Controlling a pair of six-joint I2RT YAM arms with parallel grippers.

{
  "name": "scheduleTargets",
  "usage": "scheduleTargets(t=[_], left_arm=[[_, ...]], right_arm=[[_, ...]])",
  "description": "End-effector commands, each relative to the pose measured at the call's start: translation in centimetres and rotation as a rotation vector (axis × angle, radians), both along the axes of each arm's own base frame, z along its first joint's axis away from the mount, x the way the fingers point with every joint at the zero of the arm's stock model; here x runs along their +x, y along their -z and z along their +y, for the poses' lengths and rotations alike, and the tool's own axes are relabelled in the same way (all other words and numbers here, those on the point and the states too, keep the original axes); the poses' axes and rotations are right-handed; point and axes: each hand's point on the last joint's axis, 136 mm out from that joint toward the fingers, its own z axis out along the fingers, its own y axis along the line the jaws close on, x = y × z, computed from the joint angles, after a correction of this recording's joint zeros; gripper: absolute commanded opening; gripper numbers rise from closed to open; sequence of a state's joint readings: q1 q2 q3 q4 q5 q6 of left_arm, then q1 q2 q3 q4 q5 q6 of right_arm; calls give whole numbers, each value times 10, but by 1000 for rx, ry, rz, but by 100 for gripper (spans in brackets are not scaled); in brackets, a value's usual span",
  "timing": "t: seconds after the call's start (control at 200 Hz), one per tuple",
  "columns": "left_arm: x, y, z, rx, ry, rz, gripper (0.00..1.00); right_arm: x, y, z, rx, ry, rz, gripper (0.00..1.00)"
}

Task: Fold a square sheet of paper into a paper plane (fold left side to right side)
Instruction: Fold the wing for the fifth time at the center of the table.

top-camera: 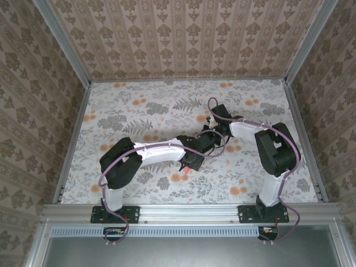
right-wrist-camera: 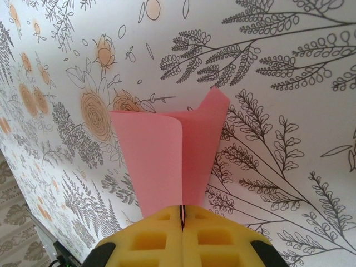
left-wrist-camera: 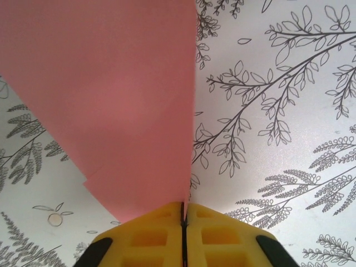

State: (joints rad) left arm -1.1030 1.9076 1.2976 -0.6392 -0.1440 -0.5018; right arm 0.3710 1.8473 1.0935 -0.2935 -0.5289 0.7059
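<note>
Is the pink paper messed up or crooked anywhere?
A little. The pink paper bulges in a loose curl where the right end effector pinches it, not creased flat. By the left end effector, its layered edges don't quite line up.

light: bright, soft, even | glare: pale sheen on the tablecloth (left-wrist-camera: 289,139) right of the pink paper (left-wrist-camera: 111,100) | shadows: faint, just beside the paper | blur: top view kinda soft

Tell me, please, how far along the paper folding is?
Done: the left gripper and right gripper are both shut on the pink paper sheet. In hand: the sheet curls over, without a sharp crease. Remaining: pressing that fold flat, then all later folds.
</note>
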Motion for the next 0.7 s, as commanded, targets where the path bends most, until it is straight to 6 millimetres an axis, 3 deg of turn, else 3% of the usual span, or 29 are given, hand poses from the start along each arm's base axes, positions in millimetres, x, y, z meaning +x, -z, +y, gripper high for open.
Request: scheduleTargets(t=[0.0,0.21,0.395,0.535,0.695], left_arm=[[-1,-2,2,-51,-16,36,5],[-1,-11,-5,-190,-34,87,2],[1,-17,-16,-316,-49,150,0],[5,-22,-24,-417,-74,211,0],[10,-22,-32,-525,-116,279,0]], right_arm=[[9,-14,-5,-16,-2,-54,9],[19,-45,-39,-96,55,-205,35],[10,-61,-75,-174,106,-314,54],[-4,-59,-86,-197,98,-356,63],[-19,-45,-86,-172,81,-377,64]])
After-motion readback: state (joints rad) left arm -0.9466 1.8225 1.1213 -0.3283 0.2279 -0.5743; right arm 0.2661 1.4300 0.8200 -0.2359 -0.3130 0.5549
